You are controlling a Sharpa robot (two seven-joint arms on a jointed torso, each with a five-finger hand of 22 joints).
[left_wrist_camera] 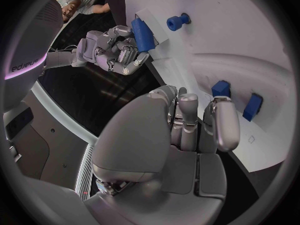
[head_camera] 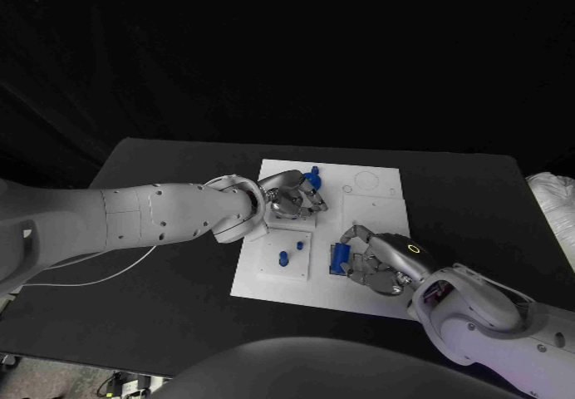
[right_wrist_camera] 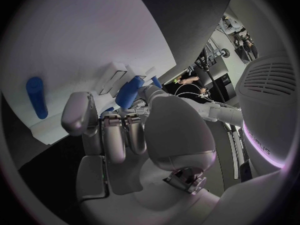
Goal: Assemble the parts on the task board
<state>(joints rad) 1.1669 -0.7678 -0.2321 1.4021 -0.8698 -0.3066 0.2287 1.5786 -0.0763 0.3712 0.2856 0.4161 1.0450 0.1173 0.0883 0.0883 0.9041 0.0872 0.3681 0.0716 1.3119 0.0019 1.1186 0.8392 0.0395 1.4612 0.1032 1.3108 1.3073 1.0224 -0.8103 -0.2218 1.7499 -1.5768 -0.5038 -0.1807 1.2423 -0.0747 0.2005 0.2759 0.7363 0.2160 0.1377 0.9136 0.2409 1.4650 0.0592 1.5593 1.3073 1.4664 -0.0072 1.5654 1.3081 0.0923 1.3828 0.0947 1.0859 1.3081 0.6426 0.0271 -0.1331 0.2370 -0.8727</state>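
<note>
dim room | board brightly lit | wrist views fisheye-bent, dark-rimmed

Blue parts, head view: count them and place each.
4 blue parts: one beside the left robot hand, two small ones on the task board's near-left area, one by the right robot hand. Hands may hide more.

We see the task board [head_camera: 371, 187] as a smooth, matt white plate, plastic by its look, on a matt black counter [head_camera: 179, 166]. The blue parts [head_camera: 282, 258] on it look like smooth plastic. Both hands, left [head_camera: 292, 196] and right [head_camera: 374, 259], show a silvery, satin metallic finish.
</note>
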